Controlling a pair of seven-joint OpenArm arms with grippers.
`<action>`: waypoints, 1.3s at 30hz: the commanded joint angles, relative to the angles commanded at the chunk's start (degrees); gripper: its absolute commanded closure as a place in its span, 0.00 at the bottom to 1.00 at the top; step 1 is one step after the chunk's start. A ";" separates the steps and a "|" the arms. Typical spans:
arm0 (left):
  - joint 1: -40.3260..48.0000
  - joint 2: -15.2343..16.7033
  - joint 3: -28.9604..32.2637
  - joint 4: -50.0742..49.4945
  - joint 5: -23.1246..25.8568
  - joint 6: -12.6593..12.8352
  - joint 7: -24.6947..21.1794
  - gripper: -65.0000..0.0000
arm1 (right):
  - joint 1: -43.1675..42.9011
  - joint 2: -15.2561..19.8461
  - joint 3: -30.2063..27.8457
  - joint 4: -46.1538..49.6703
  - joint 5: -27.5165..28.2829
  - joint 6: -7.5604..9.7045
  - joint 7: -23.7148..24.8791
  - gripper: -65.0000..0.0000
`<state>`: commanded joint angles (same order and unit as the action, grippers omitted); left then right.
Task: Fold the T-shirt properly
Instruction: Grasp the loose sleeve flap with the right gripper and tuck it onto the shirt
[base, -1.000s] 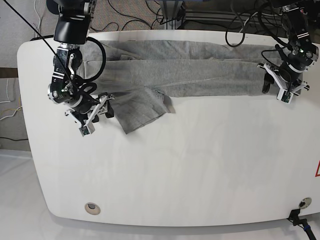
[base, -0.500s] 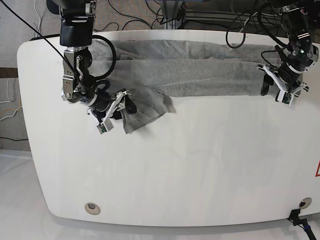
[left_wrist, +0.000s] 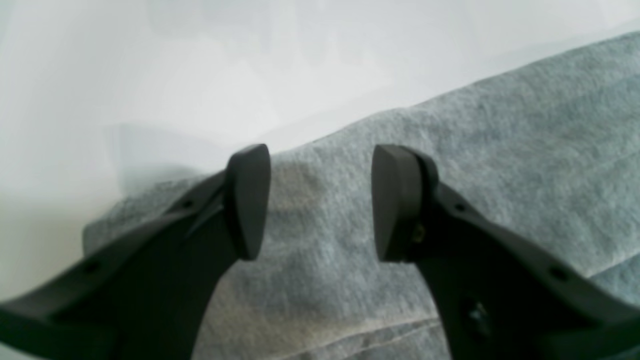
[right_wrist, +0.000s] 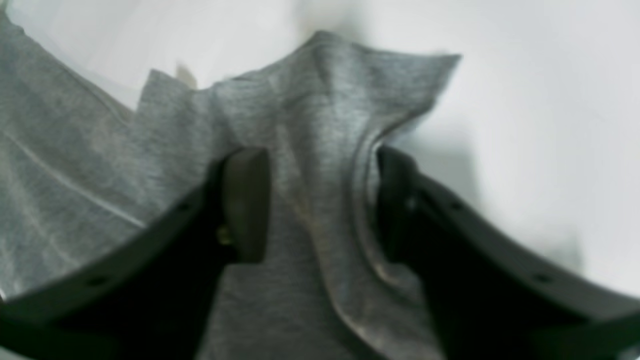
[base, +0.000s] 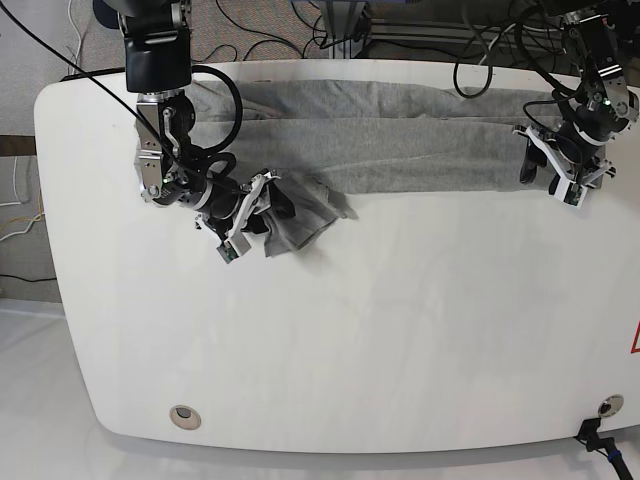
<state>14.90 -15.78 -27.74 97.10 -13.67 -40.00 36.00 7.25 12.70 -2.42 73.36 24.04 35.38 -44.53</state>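
Left gripper (left_wrist: 320, 202) — jaws parted (nothing pinched) — over the T-shirt (left_wrist: 500, 165) edge on the table (left_wrist: 200, 65).

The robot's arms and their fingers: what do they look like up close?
Both are black and silver jointed arms trailing looped black cables. The right gripper and left gripper have white brackets at the tips, and small green lights glow on the wrists. Close up, the fingers are matte black prongs ending in flat, rounded pads.
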 joint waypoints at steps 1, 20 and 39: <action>0.00 0.00 0.00 0.00 0.00 0.00 0.00 0.54 | 0.09 0.00 0.00 0.00 -0.09 0.00 0.00 0.73; 0.00 0.00 0.00 -0.35 0.26 0.00 -0.18 0.54 | -6.95 -0.35 6.15 27.60 5.45 0.00 -19.60 1.00; -0.18 0.00 0.09 -0.53 0.26 0.00 -0.26 0.54 | -22.95 5.54 7.82 37.10 29.71 -6.07 -23.74 1.00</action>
<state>14.73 -15.78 -27.65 96.57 -13.41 -40.00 35.74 -15.69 18.24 5.41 110.46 53.76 29.32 -68.26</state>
